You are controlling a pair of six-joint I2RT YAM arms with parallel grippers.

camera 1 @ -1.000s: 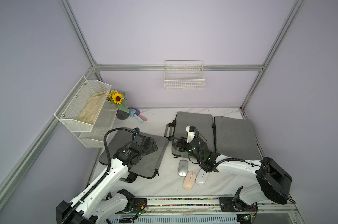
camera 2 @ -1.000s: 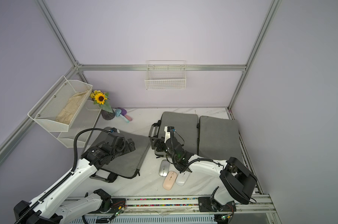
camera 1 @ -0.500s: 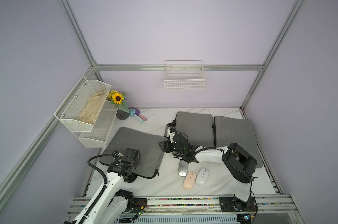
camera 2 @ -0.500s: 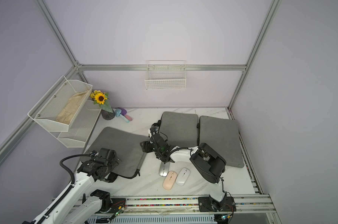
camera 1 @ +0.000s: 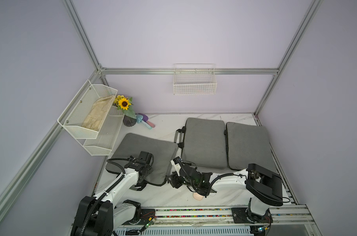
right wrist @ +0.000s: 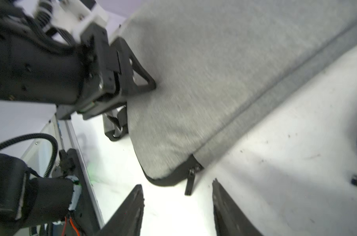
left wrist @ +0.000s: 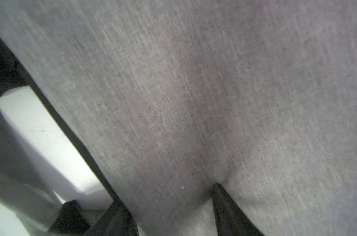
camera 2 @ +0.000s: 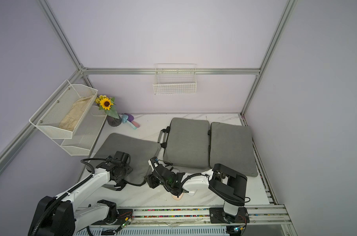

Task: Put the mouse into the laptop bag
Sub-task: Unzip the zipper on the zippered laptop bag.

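**Mouse (camera 1: 198,196) lies under the right arm, with the zip ahead of the fingers**

Pink, it peeks out on the table beneath the right forearm near the front rail, not in any bag. Ahead of it the right gripper (right wrist: 176,185) is spread and holds nothing. The zipper pull (right wrist: 190,179) points out from the bag's corner toward the gap between its fingers, just short of them. Beyond, the left gripper (left wrist: 166,196) rests part-spread on the laptop bag (camera 1: 144,149); whether it pinches cloth I cannot tell. The right arm is nearer both.
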